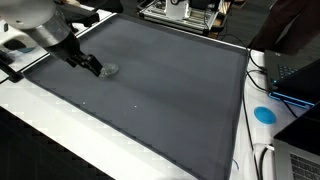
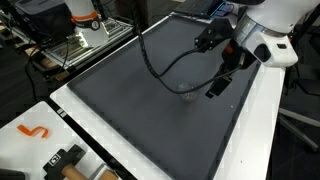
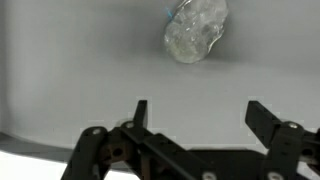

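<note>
Claw (image 3: 197, 105): mine, spread wide, gripping nothing.
Crumpled clear lump (image 3: 195, 30): lying on the grey mat (image 1: 170, 90), just ahead of my fingertips, apart from them.
Mat: covers most of my white worktop (image 1: 40, 130).

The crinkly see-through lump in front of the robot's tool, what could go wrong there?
1. The lump looks light and lies apart from the open tool, which might nudge it across the grey mat.
2. It looks soft, so closing on it might squash it.
</note>
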{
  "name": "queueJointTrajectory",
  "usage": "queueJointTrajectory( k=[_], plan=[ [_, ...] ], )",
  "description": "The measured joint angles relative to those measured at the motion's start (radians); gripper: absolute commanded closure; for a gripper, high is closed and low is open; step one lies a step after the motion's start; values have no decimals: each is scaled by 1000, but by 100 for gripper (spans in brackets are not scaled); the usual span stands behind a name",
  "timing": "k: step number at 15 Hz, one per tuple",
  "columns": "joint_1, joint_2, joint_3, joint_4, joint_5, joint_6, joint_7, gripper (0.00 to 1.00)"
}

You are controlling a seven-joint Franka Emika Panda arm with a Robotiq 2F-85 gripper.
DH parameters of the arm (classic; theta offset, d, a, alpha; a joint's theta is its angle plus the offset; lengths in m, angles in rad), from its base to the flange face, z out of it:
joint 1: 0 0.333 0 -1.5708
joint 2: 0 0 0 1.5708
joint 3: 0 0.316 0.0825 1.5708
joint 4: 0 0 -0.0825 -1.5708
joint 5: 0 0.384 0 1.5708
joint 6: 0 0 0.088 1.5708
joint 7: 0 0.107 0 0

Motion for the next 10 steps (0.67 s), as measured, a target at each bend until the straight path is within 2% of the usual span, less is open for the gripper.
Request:
queueJointTrajectory(
  k=[10],
  plan=[
    [73,-148,19,-247,-157,26,-5,0]
  ],
)
